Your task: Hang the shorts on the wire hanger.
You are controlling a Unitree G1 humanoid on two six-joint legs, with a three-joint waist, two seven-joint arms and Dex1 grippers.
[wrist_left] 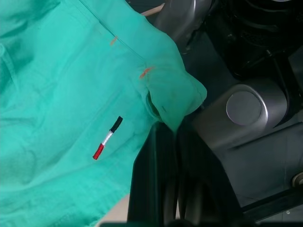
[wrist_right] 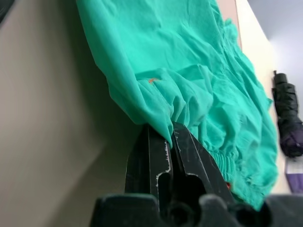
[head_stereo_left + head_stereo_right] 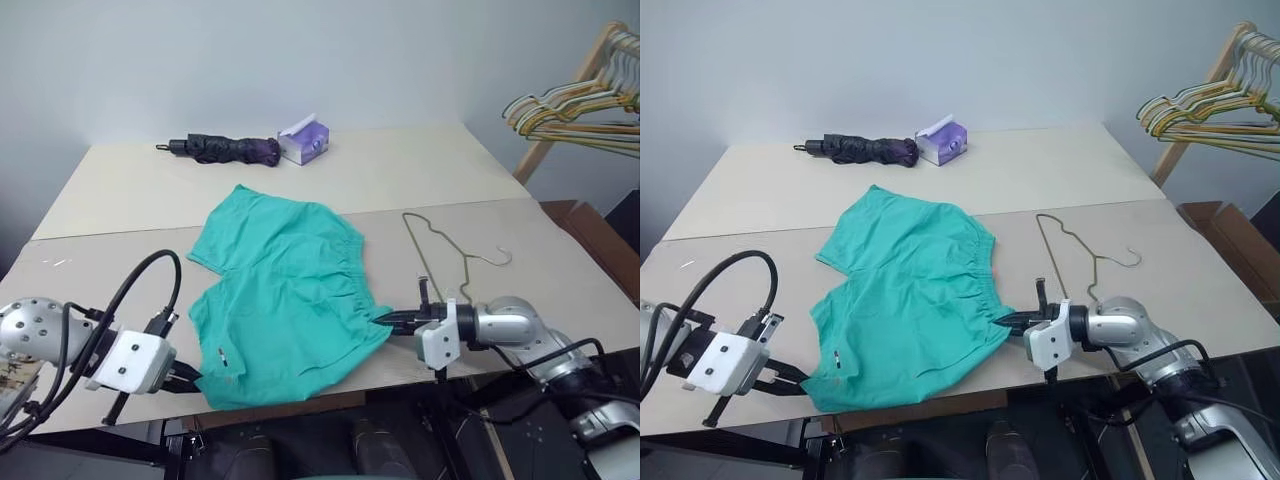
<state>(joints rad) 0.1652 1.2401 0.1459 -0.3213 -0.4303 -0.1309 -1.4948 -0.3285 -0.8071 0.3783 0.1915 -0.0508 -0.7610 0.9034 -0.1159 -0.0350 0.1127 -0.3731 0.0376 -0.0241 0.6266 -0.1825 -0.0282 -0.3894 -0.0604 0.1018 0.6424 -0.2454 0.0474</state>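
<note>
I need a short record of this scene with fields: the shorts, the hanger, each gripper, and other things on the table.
shorts: teal-green shorts spread flat on the table, near its front edge
wire hanger: wire hanger flat on the table, beside the shorts, not touching them
left gripper: left gripper shut on a leg hem corner
right gripper: right gripper shut on the waistband end
other things: folded dark umbrella and purple tissue pack at the far side

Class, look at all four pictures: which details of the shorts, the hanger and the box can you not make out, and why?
- Shorts: near edge droops over the table front, hem out of sight.
- Label: colours visible, any lettering too small, left wrist view.
- Hanger: lower end hidden behind right claw.
- Box: print too small, head views.
</note>
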